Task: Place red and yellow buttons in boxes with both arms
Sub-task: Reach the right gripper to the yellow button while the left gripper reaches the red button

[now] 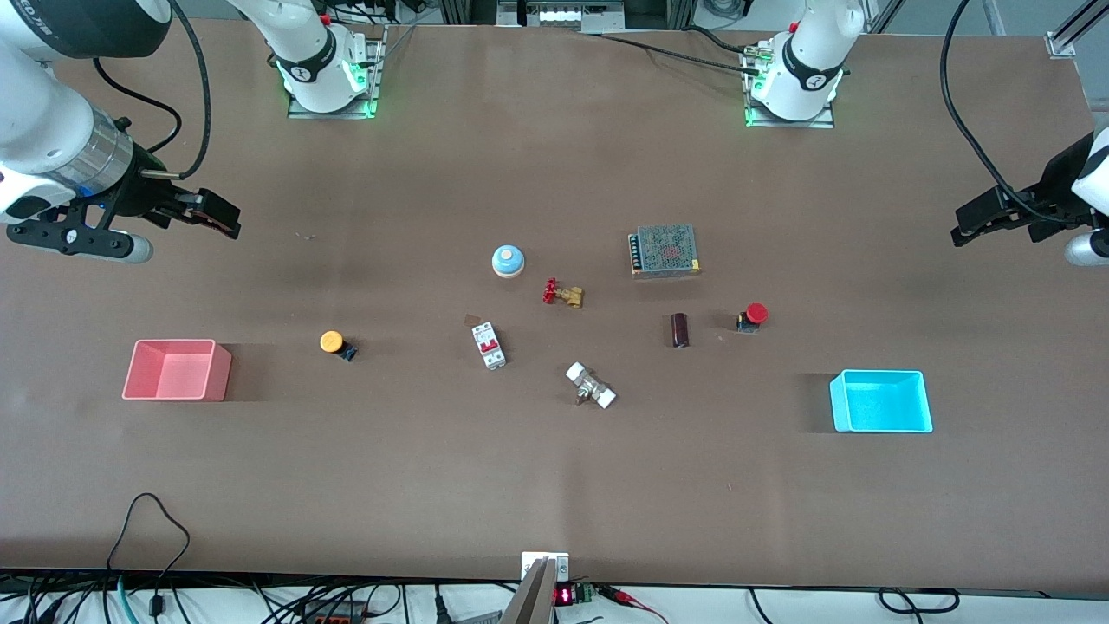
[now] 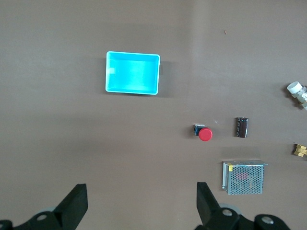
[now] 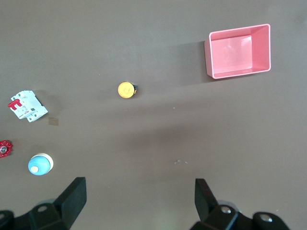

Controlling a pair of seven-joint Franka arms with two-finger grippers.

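The red button (image 1: pixel 755 315) sits on the table toward the left arm's end, farther from the front camera than the cyan box (image 1: pixel 879 428); both show in the left wrist view, the button (image 2: pixel 205 134) and the box (image 2: pixel 132 91). The yellow button (image 1: pixel 332 341) sits beside the pink-red box (image 1: pixel 173 390); the right wrist view shows that button (image 3: pixel 125 90) and that box (image 3: pixel 240 74). Both boxes are empty. My left gripper (image 1: pixel 958 232) (image 2: pixel 141 191) is open and empty, up over the table's left-arm end. My right gripper (image 1: pixel 227 221) (image 3: pixel 139 187) is open and empty, up over the right-arm end.
In the middle of the table lie a light-blue bell (image 1: pixel 509 261), a brass valve with a red handwheel (image 1: pixel 561 293), a white circuit breaker (image 1: pixel 489 345), a white-capped fitting (image 1: pixel 591 386), a dark cylinder (image 1: pixel 680 329) and a mesh-covered power supply (image 1: pixel 664 250).
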